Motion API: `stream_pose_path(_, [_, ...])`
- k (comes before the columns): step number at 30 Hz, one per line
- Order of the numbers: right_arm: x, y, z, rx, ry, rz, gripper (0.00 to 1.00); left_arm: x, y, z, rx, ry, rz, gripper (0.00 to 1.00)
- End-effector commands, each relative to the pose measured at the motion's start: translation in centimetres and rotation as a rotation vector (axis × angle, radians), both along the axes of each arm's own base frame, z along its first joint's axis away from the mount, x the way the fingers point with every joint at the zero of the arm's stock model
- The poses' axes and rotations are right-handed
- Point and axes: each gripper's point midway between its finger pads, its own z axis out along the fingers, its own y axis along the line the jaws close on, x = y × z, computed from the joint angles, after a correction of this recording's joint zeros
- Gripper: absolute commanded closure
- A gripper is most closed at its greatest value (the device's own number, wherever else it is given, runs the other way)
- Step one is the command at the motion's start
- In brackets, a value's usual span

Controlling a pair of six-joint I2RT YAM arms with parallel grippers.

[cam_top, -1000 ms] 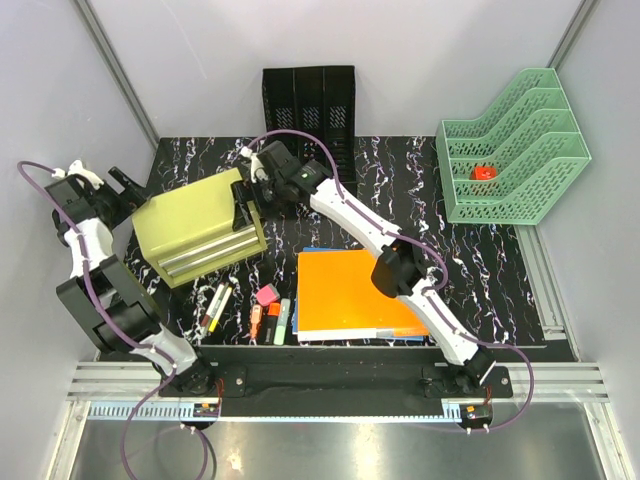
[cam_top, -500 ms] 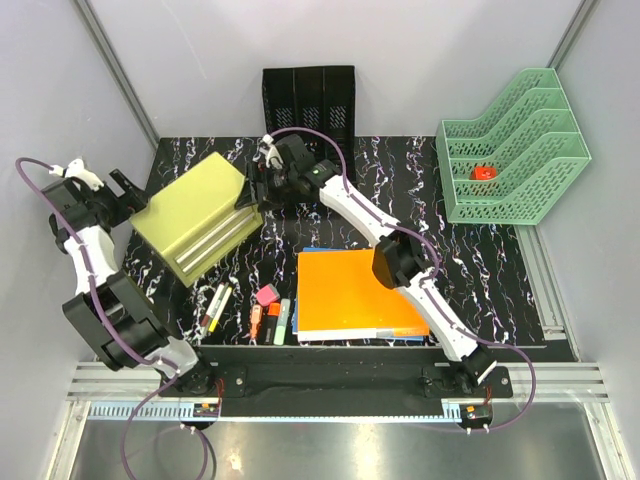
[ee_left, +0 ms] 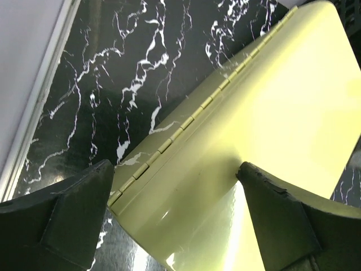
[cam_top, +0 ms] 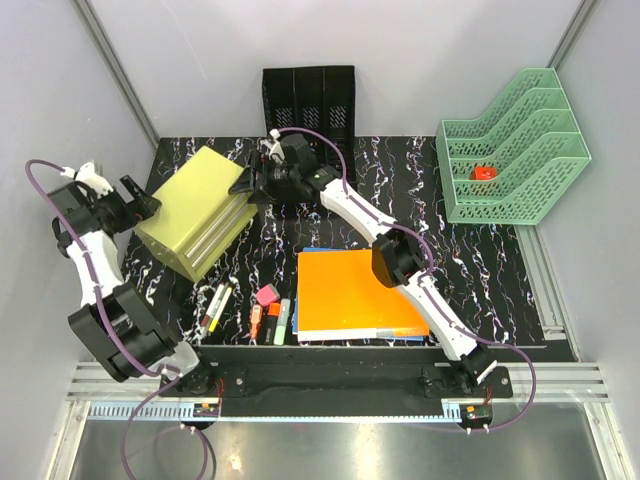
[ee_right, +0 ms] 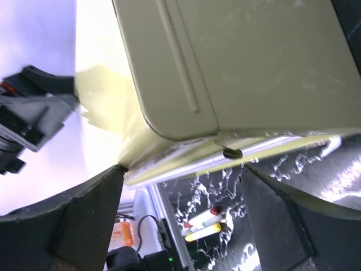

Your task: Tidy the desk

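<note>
While the two arms are bracketing an olive-yellow metal drawer box [cam_top: 195, 212] in the upper left of the overhead frame, the tidying of the black, white-veined marble-look desk [cam_top: 480, 270], which is filling the whole floor of that view, appears to be at the stage of repositioning this box. It is lying askew on the tabletop, above a loose row of markers [cam_top: 218, 306] and beside an orange folder [cam_top: 355, 290] at lower centre. The left gripper [cam_top: 135, 203] is meeting the box at its left end with its fingers spread wide, and the right gripper [cam_top: 247, 186] is doing the same at the right end; each wrist view is showing a box corner sitting between parted fingers. Neither is clamping anything, and whether the fingers are actually pressing on the metal cannot be told. The next move is probably calling for both arms to push evenly, squaring the box without letting it skid.
</note>
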Motion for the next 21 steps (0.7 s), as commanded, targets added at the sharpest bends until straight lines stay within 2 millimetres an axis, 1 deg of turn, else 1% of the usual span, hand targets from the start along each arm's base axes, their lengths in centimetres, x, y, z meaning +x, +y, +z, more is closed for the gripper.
stream_pose_path(1, [-0.2,0.5,5.6,0.154,-0.018,0.005,0.09,-2.7,-5.3,-0.9,-0.155,0.068,-0.127,0.05])
stream_pose_path(2, [-0.6,0.7,4.6,0.153,-0.005,0.017,0.10,-2.8,-5.7,-0.7,-0.163,0.061,-0.145,0.05])
stream_pose_path(3, [-1.2,1.0,4.6,0.155,-0.001,0.025,0.10,-2.8,-6.0,-0.8,-0.166,0.063,-0.152,0.05])
stream_pose_path(4, [-1.8,1.1,5.7,0.169,-0.010,0.031,0.10,-2.9,-6.6,-0.7,-0.169,0.061,-0.167,0.06])
stream_pose_path(5, [-2.2,1.1,4.5,0.160,0.005,0.035,0.10,-3.0,-7.1,-0.6,-0.173,0.058,-0.185,0.06])
stream_pose_path(6, [-3.0,1.4,5.5,0.178,-0.011,0.047,0.10,-3.1,-7.4,-0.5,-0.172,0.058,-0.197,0.06])
stream_pose_path(7, [-3.5,1.5,5.5,0.182,-0.001,0.052,0.10,-3.3,-8.0,-0.2,-0.171,0.056,-0.216,0.06])
stream_pose_path(8, [-3.8,1.5,4.4,0.187,0.008,0.053,0.10,-3.4,-8.2,0.0,-0.169,0.053,-0.227,0.06])
stream_pose_path(9, [-4.3,1.3,5.6,0.210,0.000,0.053,0.10,-3.4,-8.4,0.4,-0.153,0.042,-0.239,0.06])
stream_pose_path(10, [-4.5,1.2,5.6,0.229,0.031,0.044,0.10,-3.7,-8.8,0.6,-0.152,0.043,-0.251,0.06])
stream_pose_path(11, [-4.9,1.0,4.9,0.253,0.032,0.047,0.11,-3.9,-9.0,0.8,-0.153,0.042,-0.264,0.06])
stream_pose_path(12, [-5.2,0.8,5.6,0.278,0.036,0.043,0.12,-3.9,-9.2,1.1,-0.139,0.037,-0.277,0.06])
stream_pose_path(13, [-5.4,0.7,5.8,0.299,0.067,0.037,0.13,-4.1,-9.6,1.2,-0.144,0.043,-0.288,0.06])
stream_pose_path(14, [-5.5,0.4,5.7,0.329,0.062,0.035,0.14,-4.2,-9.8,1.3,-0.145,0.046,-0.292,0.07])
stream_pose_path(15, [-5.7,0.3,6.0,0.351,0.068,0.036,0.16,-4.1,-9.9,1.5,-0.140,0.042,-0.297,0.07])
stream_pose_path(16, [-5.8,0.3,6.0,0.368,0.103,0.030,0.17,-4.1,-10.0,1.6,-0.134,0.042,-0.299,0.07])
stream_pose_path(17, [-6.0,0.1,6.3,0.393,0.093,0.034,0.18,-4.0,-9.9,1.6,-0.126,0.045,-0.291,0.07])
stream_pose_path(18, [-6.0,0.0,6.4,0.401,0.096,0.034,0.19,-3.7,-9.4,2.1,-0.108,0.038,-0.279,0.06])
stream_pose_path(20, [-6.5,-0.1,6.7,0.418,0.113,0.048,0.21,-3.3,-8.3,2.0,-0.076,0.056,-0.238,0.07])
stream_pose_path(21, [-6.7,-0.3,7.4,0.428,0.108,0.052,0.21,-2.9,-8.0,2.5,-0.059,0.049,-0.229,0.07])
